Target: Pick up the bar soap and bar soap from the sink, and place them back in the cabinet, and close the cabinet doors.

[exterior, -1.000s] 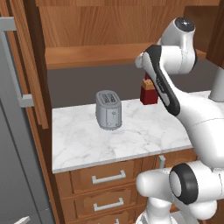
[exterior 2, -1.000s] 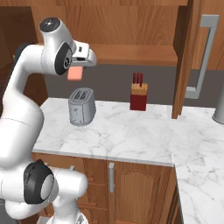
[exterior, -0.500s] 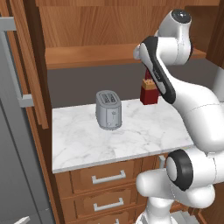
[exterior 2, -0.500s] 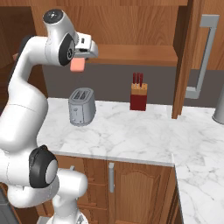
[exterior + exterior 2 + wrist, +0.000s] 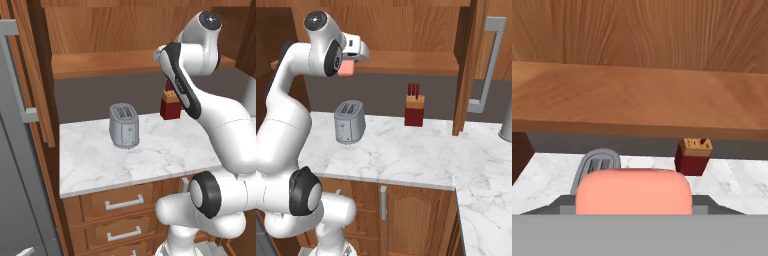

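My gripper (image 5: 348, 65) is shut on a salmon-pink bar soap (image 5: 346, 69), held high above the counter just in front of the cabinet's plank shelf (image 5: 406, 60). In the hand view the bar soap (image 5: 633, 191) lies across the bottom between my fingers, with the shelf (image 5: 637, 100) straight ahead, bare. Both cabinet doors stand open: the left one (image 5: 35, 75) with its grey bar handle (image 5: 15, 75), the right one (image 5: 471, 65) with its handle (image 5: 488, 65). The sink is out of view.
A grey toaster (image 5: 349, 121) and a red knife block (image 5: 414, 106) stand on the marble counter (image 5: 406, 155) below the shelf. Wooden drawers (image 5: 120, 202) sit under it. A tall grey appliance door (image 5: 10, 175) is at the left.
The arm has lifted the bar soap higher and a little forward, from level with the toaster's upper space up to the shelf's edge. The base has not moved.
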Available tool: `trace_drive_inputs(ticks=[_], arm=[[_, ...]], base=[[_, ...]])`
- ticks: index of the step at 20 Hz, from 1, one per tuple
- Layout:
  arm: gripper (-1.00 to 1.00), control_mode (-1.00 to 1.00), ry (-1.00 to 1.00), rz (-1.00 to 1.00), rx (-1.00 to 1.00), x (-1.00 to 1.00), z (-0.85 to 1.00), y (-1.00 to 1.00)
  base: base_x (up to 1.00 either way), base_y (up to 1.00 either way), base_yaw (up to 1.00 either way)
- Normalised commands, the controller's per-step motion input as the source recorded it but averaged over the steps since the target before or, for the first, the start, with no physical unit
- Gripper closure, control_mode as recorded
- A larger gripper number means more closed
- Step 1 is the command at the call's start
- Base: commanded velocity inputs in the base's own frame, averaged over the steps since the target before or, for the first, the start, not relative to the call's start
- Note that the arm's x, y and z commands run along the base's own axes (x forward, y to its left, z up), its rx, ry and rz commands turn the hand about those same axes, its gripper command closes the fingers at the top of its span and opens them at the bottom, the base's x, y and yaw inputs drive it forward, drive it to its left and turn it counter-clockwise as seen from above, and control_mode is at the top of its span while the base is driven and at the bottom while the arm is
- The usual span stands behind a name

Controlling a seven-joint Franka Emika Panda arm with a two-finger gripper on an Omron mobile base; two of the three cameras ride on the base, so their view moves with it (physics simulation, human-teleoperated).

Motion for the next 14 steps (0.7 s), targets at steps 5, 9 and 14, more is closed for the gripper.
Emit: trace_drive_inputs(ticks=[5,9,14], arm=[[1.00,-1.00,-0.18,0.00,0.00,0.24,0.00,-0.01],[1.00,-1.00,-0.06,0.00,0.00,0.44,0.00,0.00],[1.00,-1.00,0.00,0.00,0.00,0.47,0.00,0.00]], base=[[0.00,0.00,0.00],[0.00,0.00,0.00],[0.00,0.00,0.00]])
